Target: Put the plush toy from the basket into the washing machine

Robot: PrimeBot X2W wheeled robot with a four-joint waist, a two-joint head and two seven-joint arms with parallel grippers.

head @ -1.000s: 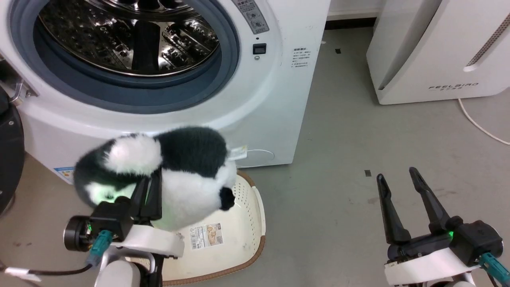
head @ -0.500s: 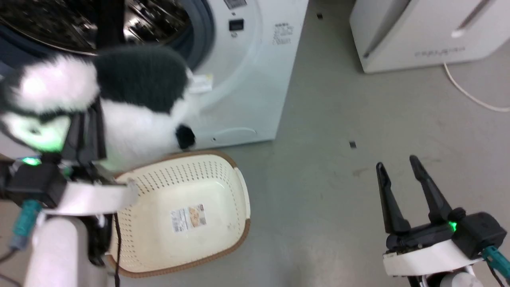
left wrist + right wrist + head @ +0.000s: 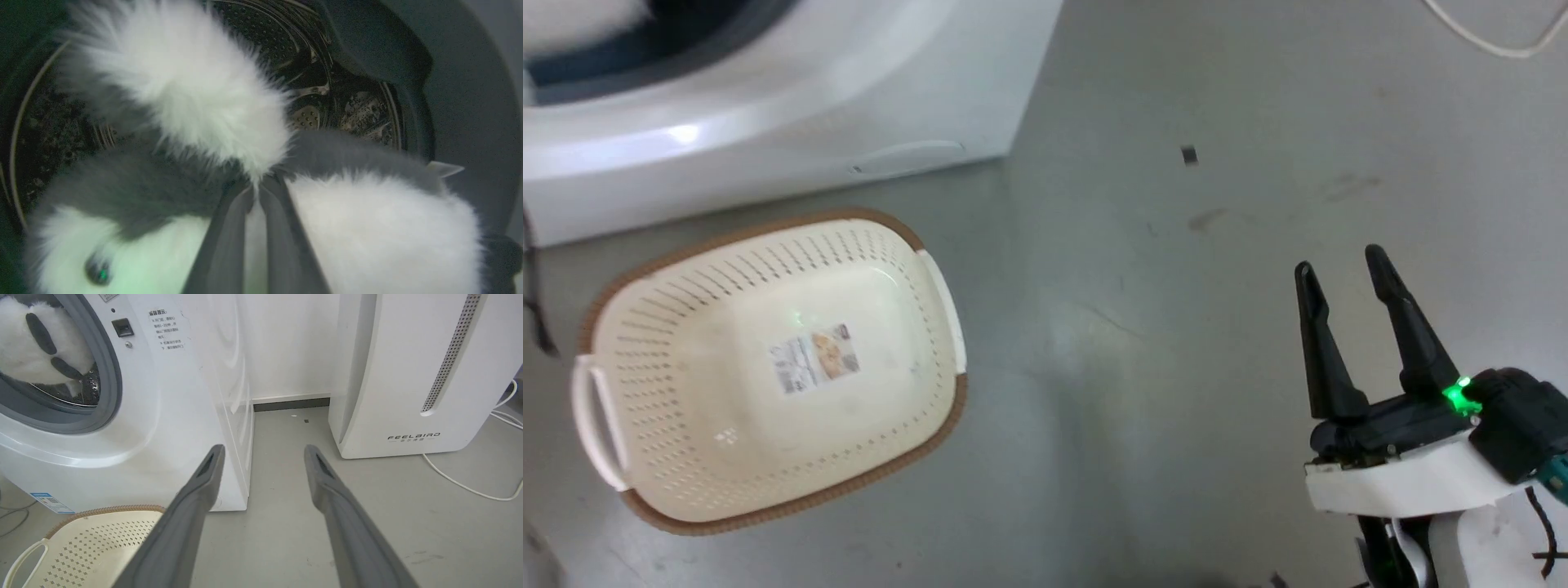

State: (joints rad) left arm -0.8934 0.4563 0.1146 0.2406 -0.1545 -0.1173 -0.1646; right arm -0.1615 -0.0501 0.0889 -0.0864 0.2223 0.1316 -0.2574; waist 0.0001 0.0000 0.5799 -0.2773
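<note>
A white front-loading washing machine (image 3: 163,416) stands with its round opening uncovered, ringed by a grey gasket. The plush toy (image 3: 184,90), fluffy black and white, is at that opening: the right wrist view shows its white fur with dark patches inside the gasket ring, and the left wrist view shows it right in front of the shiny steel drum (image 3: 359,114). The left hand (image 3: 256,188) has its two dark fingers drawn almost together, with a thin strip of the toy's white fur pinched between them; one small dark eye shows low in that view, tinted green. The basket (image 3: 662,392), cream and perforated with a brown rim, sits on the grey floor (image 3: 1135,327) just in front of the washing machine's base, with a sticker (image 3: 813,358) on its inside bottom. The right hand (image 3: 1339,260) hovers over the floor well to the right of the washing machine, fingers spread apart and holding nothing. A white appliance (image 3: 408,375) lettered FEELBIRD stands to the machine's right, with a pale cable (image 3: 470,486) trailing on the floor beside it.
</note>
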